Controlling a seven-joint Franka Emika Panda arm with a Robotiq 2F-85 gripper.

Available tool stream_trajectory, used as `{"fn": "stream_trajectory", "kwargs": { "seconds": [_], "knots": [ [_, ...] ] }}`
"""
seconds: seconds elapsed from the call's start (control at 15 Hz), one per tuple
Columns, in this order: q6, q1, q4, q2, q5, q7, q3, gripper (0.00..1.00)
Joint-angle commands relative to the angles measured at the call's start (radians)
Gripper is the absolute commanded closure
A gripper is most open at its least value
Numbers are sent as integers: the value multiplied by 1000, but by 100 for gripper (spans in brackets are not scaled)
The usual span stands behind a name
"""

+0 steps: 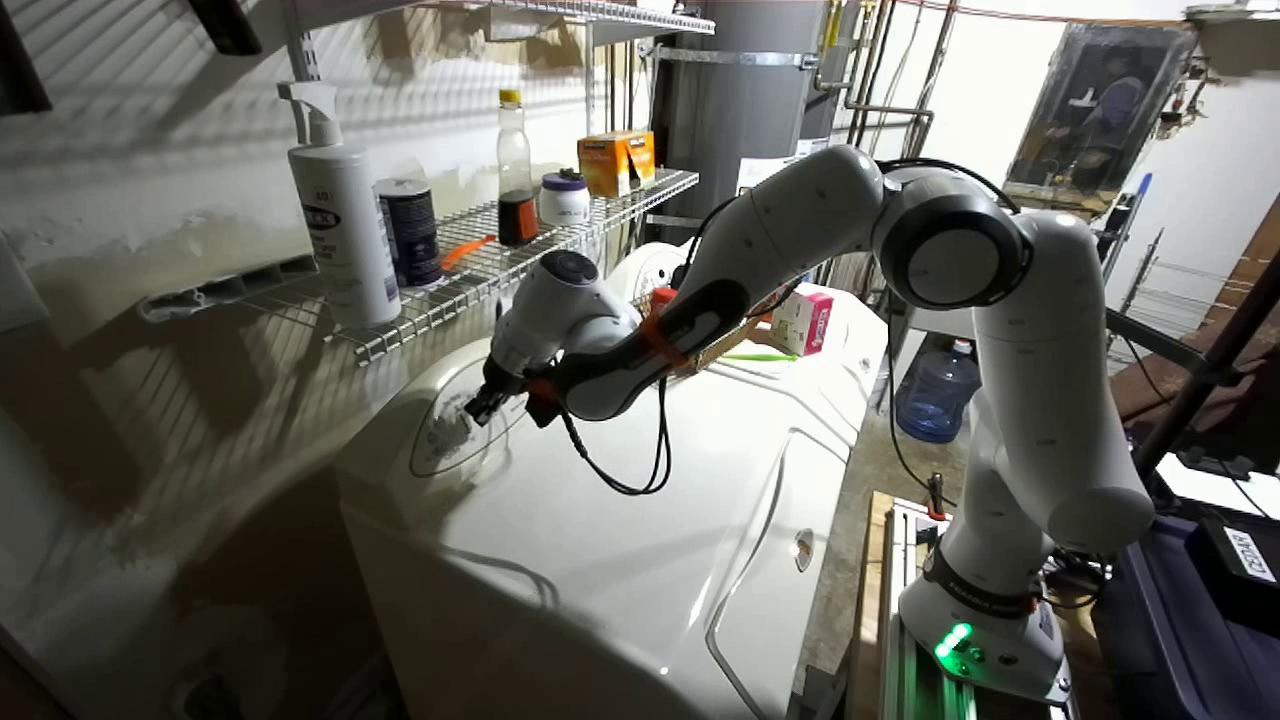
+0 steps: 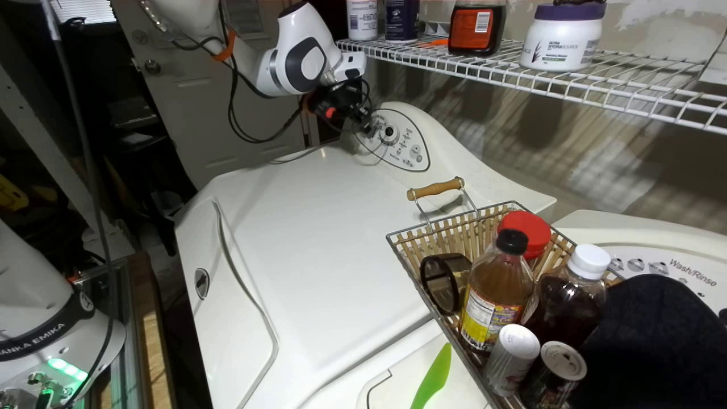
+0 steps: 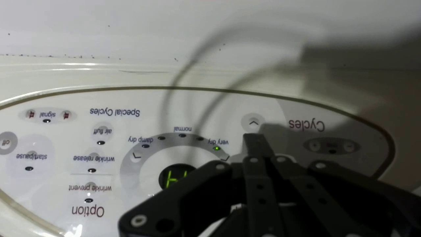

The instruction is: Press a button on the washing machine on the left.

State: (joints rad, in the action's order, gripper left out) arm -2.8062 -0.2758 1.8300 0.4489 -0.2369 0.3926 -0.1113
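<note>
Pointing tool (image 3: 263, 144): narrow, empty.
Dryer (image 1: 620, 520): forms the counter (image 2: 318, 227), panel (image 2: 400, 147) along its back edge.
Arrow button (image 3: 253, 122): beside the tip; contact unclear.
Panel: tilted push could skid onto a neighbouring arrow (image 3: 225, 158).

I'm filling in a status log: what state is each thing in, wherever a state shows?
Gripper: shut, at the control panel of the dryer; contact unclear
Display: lit green, partly hidden
"Very dry" light: lit green
"Start/pause" light: unlit
Robot base lights: lit green
Yellow-capped bottle: capped, part full, upright
Black-capped bottle: capped, upright
White-capped bottle: capped, upright
Tinted cup: on its side
Water jug: capped, upright
</note>
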Motion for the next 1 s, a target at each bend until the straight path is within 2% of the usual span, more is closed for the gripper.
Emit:
{"fn": "stream_trajectory", "kwargs": {
  "seconds": [0.0,0.93],
  "knots": [
    [19,17,-14,22,45,-17,21,100],
    [8,14,-41,63,55,-18,21,100]
  ]
}}
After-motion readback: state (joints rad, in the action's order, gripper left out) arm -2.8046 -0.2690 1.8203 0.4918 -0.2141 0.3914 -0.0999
